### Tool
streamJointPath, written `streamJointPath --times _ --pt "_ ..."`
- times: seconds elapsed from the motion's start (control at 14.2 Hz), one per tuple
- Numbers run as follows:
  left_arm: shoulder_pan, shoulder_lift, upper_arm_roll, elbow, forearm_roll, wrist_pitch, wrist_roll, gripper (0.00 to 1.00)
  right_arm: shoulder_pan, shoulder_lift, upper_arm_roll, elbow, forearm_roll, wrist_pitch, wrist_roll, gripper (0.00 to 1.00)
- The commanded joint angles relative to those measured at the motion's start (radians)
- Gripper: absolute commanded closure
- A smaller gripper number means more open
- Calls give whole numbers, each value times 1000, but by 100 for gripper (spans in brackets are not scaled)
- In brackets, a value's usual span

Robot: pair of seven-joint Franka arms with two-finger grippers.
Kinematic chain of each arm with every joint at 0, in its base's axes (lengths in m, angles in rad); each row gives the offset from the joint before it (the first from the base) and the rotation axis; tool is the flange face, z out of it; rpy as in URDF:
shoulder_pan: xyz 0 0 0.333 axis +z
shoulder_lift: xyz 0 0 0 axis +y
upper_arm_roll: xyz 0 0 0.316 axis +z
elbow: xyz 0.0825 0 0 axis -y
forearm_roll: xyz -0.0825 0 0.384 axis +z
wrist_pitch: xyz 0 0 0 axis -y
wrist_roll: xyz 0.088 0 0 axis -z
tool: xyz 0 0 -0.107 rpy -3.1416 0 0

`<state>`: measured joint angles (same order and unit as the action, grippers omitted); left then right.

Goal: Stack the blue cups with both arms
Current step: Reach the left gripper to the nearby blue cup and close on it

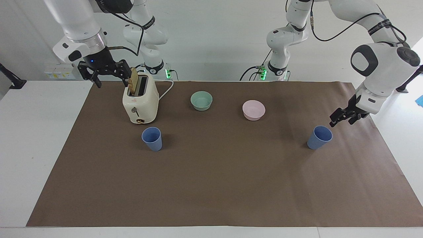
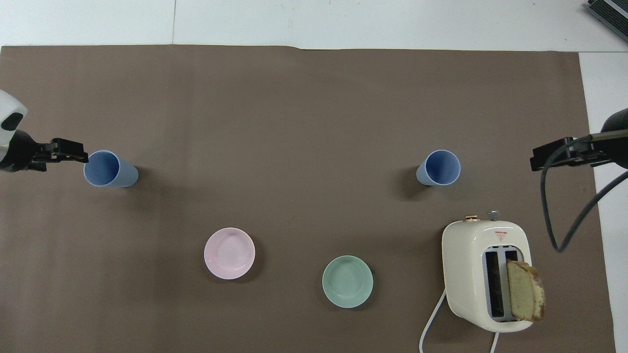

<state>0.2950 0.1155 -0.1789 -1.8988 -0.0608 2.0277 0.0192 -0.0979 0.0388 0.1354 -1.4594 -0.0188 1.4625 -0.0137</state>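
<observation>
A: How far along is the stacking?

B: As I read it, barely begun. Both blue cups stand upright and well apart on the brown counter (image 1: 211, 185), neither one held and nothing nested. Take the toaster (image 1: 140, 102) as the landmark: one cup (image 1: 152, 138) stands just beside it, farther from the robots than the toaster. The other cup (image 1: 319, 137) stands well apart from the toaster, toward the left arm's end of the counter.

A: And the arms?

B: The left gripper (image 1: 343, 116) is low, just beside the rim of the cup that is well apart from the toaster, apparently short of contact. In the overhead view its tip (image 2: 64, 149) sits right at that cup (image 2: 109, 168). Its jaws stand wide open. The right gripper (image 1: 105, 72) hangs high in the air, well above the level of the toaster's top and away from the slice of bread (image 1: 133, 81), its jaws spread wide and holding nothing; that arm waits.

A: What else is on the counter?

B: A green bowl (image 1: 201, 100) and a pink bowl (image 1: 253, 109), both between the toaster and the left arm's end.

A: So what is left?

B: Nearly everything, I judge: grasping one cup, securing the other, bringing them together and nesting them.
</observation>
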Motion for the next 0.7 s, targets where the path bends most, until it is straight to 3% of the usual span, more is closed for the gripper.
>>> streamJointPath --times 0.0,0.63 --pt "13 -30 -10 -106 -8 81 -8 0 -14 -22 4 -27 19 12 -17 0" --pt "4 6 -10 -154 -8 158 -8 0 -14 -22 4 -27 19 12 -17 0"
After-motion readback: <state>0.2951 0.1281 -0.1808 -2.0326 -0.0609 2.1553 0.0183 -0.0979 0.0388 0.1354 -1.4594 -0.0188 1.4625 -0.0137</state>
